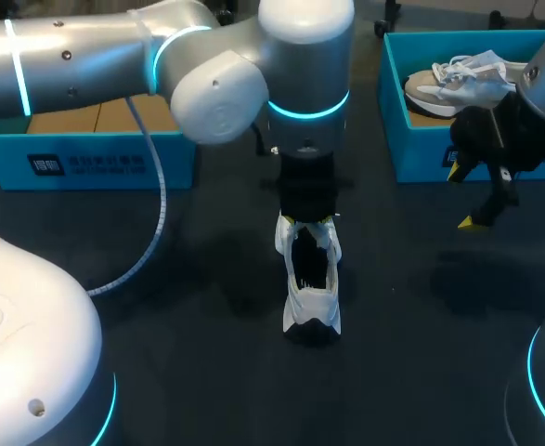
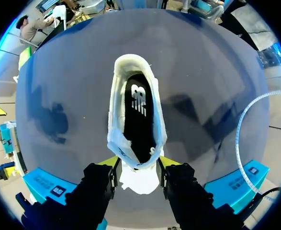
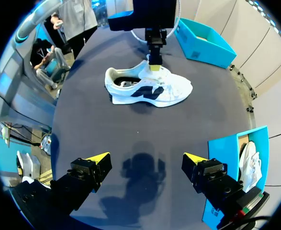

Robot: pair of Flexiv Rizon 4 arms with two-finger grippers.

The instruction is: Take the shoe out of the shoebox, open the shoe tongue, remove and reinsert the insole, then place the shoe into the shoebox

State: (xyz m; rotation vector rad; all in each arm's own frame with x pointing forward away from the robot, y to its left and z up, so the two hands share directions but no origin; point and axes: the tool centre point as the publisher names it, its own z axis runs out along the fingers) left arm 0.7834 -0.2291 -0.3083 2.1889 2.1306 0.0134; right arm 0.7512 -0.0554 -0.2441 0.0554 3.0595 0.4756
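White shoe (image 1: 311, 279) on the table (image 1: 161, 316)
Its tongue end is clamped by the left gripper (image 2: 137, 162); the right gripper (image 3: 146, 158) hangs open near the shoebox (image 1: 421, 153)

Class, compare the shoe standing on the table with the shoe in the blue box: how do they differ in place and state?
The table shoe stands out on the dark table, while the boxed shoe lies inside the blue shoebox. The left hand grips the table shoe at its tongue; nothing touches the boxed shoe. Both are light-coloured sneakers.
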